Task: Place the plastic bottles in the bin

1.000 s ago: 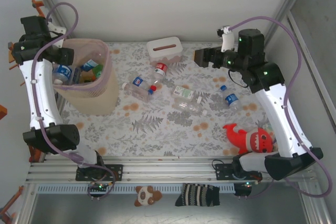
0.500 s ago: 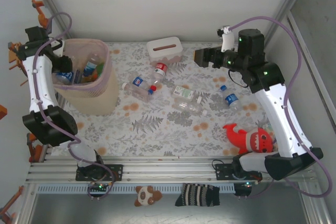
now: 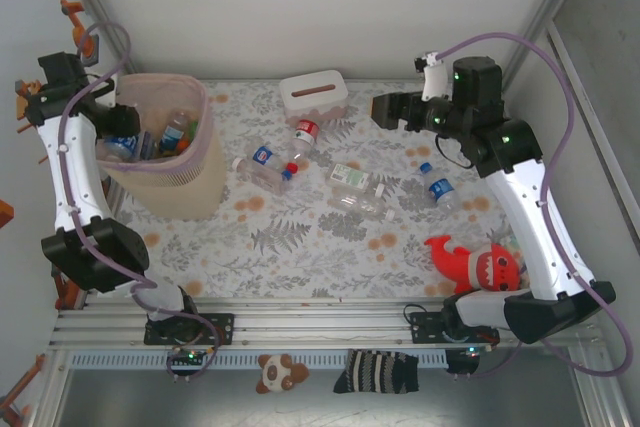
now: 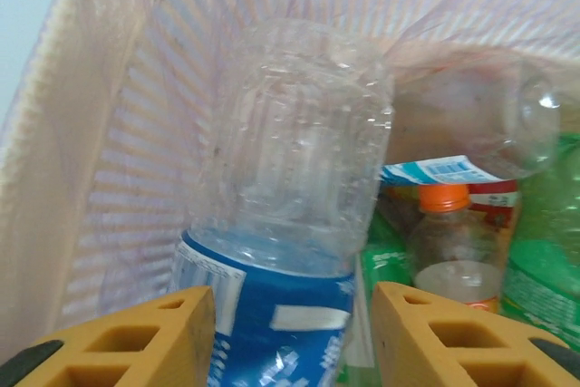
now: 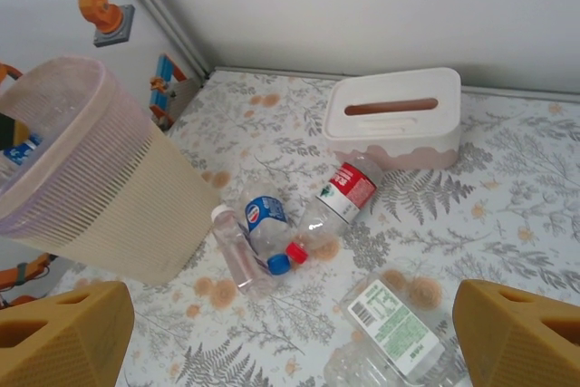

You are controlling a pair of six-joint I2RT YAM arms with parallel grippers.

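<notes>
Over the bin (image 3: 190, 177) at far left, the left claw (image 4: 290, 295) has dipped lower — half-open astride a blue-labelled bottle (image 4: 290, 178) already inside, held or freed I cannot tell; right claw (image 5: 290, 301) gapes empty.

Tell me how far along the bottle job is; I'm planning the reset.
Done: several bottles lie in the bin. In hand: the left jaws straddle a blue-label bottle inside it, grip unclear. Left: about five more on the table; the right jaws hang open and empty.
</notes>
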